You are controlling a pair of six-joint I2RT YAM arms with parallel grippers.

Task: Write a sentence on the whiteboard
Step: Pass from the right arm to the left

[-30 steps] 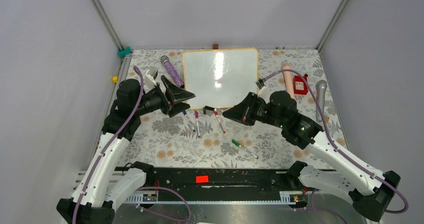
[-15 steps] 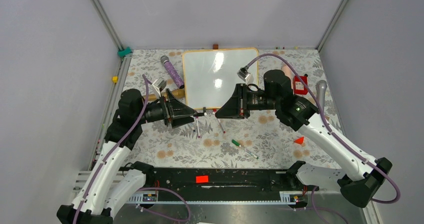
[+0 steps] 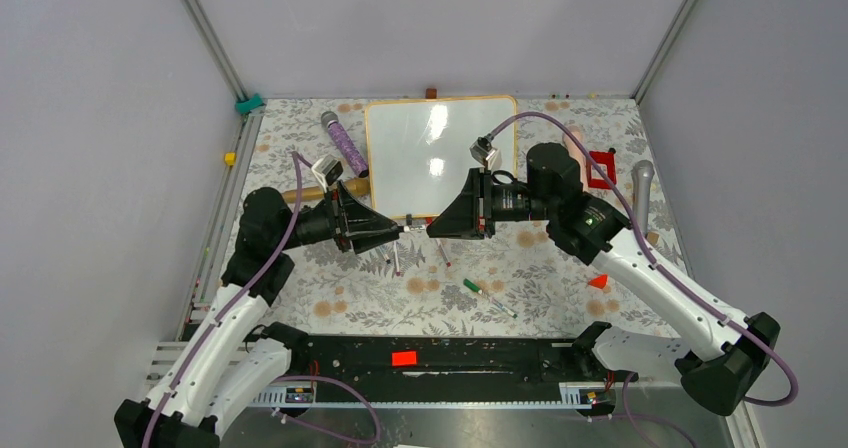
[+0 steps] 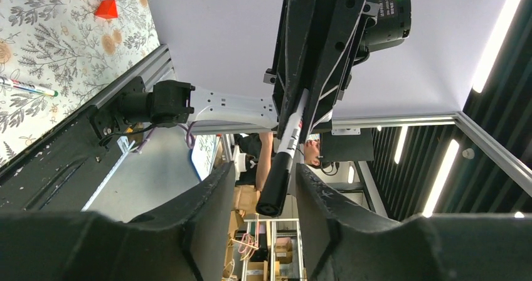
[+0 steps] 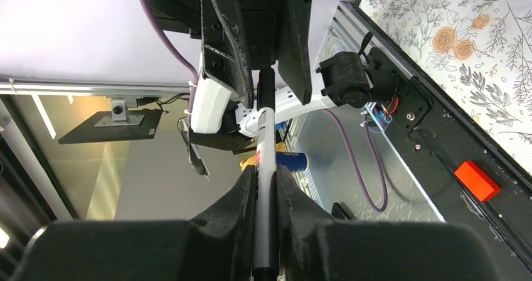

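Observation:
The whiteboard [image 3: 440, 153] lies flat at the back of the floral table, its face bare white with glare; no sentence is in view on it. Above the table in front of it, my two grippers point at each other. My right gripper [image 3: 432, 230] [image 5: 266, 187] is shut on the white barrel of a marker [image 5: 265, 162], whose black cap [image 4: 276, 190] points at the left arm. My left gripper [image 3: 398, 231] [image 4: 265, 196] is open, its fingers [image 4: 207, 212] on either side of the cap with a small gap on each side.
Loose markers [image 3: 395, 258] lie below the grippers, and a green one [image 3: 488, 298] lies nearer the front. A purple cylinder [image 3: 345, 146] lies left of the board. A red box [image 3: 601, 168], a grey mic-like rod [image 3: 640, 183] and a small red cone [image 3: 599, 281] are at the right.
The right arm rose and swung left with the marker. The left arm moved right to meet it, and its jaws have narrowed round the cap.

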